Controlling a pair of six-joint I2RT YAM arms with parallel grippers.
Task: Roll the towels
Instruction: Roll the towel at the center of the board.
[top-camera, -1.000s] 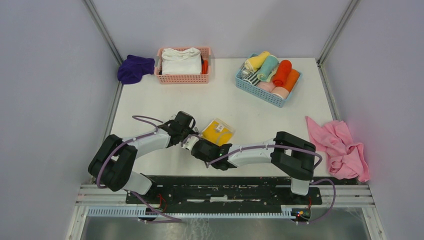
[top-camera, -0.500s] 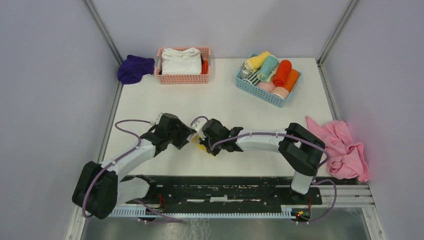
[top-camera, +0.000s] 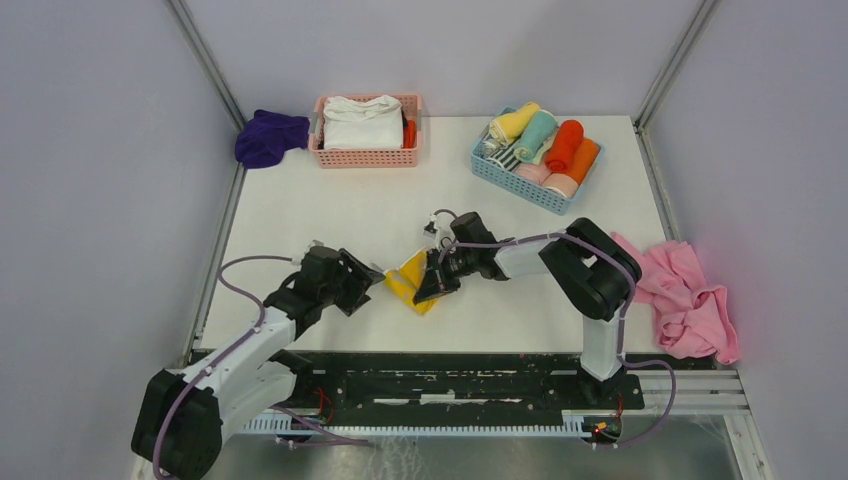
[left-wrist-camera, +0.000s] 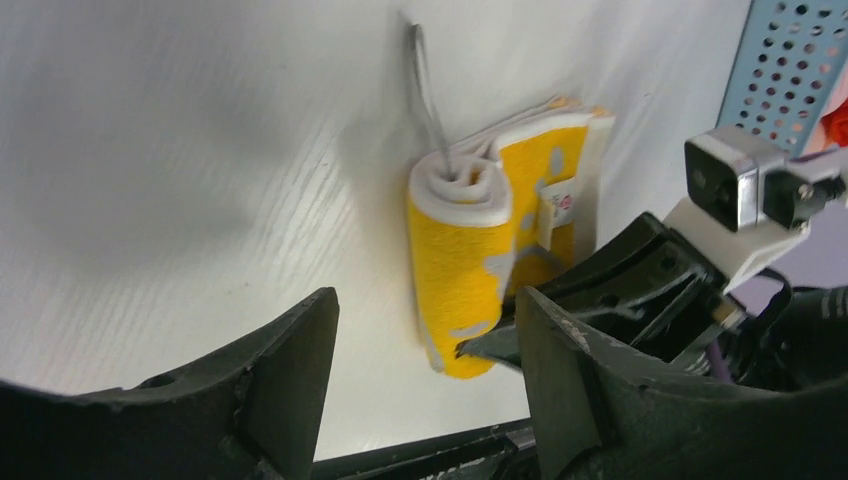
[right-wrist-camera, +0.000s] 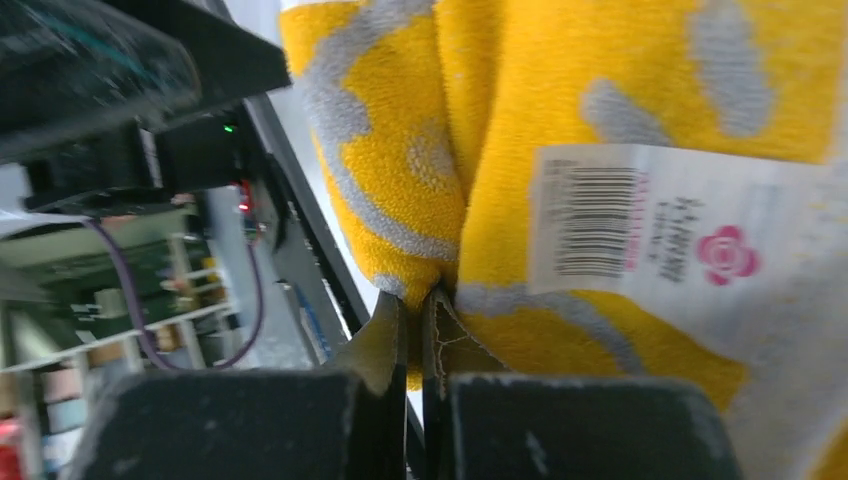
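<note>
Nearest to us, the left hand (top-camera: 362, 283) lies low over the white table (top-camera: 330, 200) with its two dark fingers (left-wrist-camera: 290, 390) spread wide and nothing between them, just beside the small bright yellow cloth towel (top-camera: 408, 278) with white-grey markings but not touching it. The towel lies in the near middle of the table, partly rolled. From the left wrist we see its rolled end (left-wrist-camera: 455, 190) with white inner layers and a thin grey hanging loop (left-wrist-camera: 425, 90) sticking out of the roll. The right hand (top-camera: 432, 285) comes in from the other side, and its fingers are clenched tight on a fold of the yellow cloth (right-wrist-camera: 620, 80). The right wrist view shows the two fingertips (right-wrist-camera: 390, 335) pressed together with fabric pinched between them, close to a white barcode label (right-wrist-camera: 640, 225) sewn on the towel. Off to the right, a crumpled pale pink cloth (top-camera: 685, 300) drapes over the table's edge. Farther back stand a blue plastic basket (top-camera: 520, 178) holding rolled towels of several colours and a pink plastic basket (top-camera: 365, 155) holding folded white cloths (top-camera: 360, 122). The plain dark purple towel (top-camera: 270, 137) lies bunched at the far left corner, just beside the pink basket.
</note>
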